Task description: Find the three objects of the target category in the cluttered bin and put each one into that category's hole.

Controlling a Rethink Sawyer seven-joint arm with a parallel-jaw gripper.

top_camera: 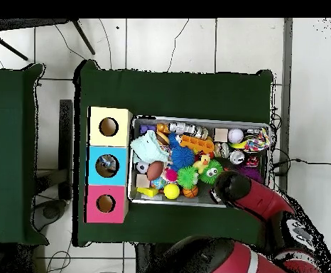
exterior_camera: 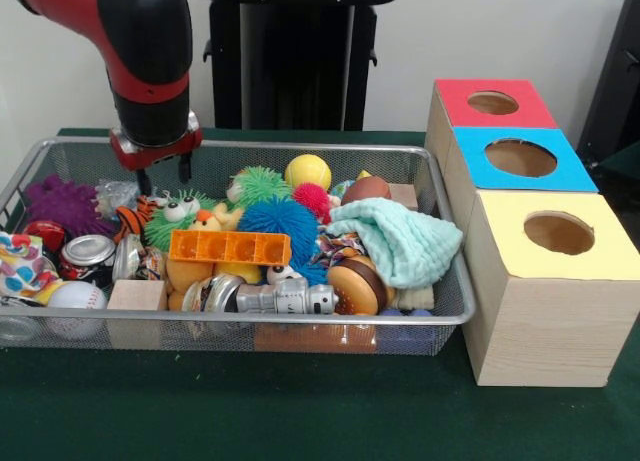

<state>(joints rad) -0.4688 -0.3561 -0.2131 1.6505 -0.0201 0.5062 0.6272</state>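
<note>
The cluttered bin (exterior_camera: 300, 146) is a silver wire-mesh basket full of toys; it also shows in the overhead view (top_camera: 204, 119). Three wooden boxes stand beside it, each with a round hole: red top (exterior_camera: 495, 103), blue top (exterior_camera: 520, 158), yellow top (exterior_camera: 558, 233). My gripper (exterior_camera: 163, 177) hangs open and empty just above the bin's far left part, over a green googly-eyed toy (exterior_camera: 172, 221). In the overhead view the arm (top_camera: 232, 188) covers the gripper.
In the bin lie a yellow ball (exterior_camera: 307, 171), a blue spiky ball (exterior_camera: 278, 221), an orange block (exterior_camera: 230, 247), a teal cloth (exterior_camera: 395, 236), a baseball (exterior_camera: 76, 297), a can (exterior_camera: 88, 251), a purple toy (exterior_camera: 62, 203) and a silver robot figure (exterior_camera: 285, 299).
</note>
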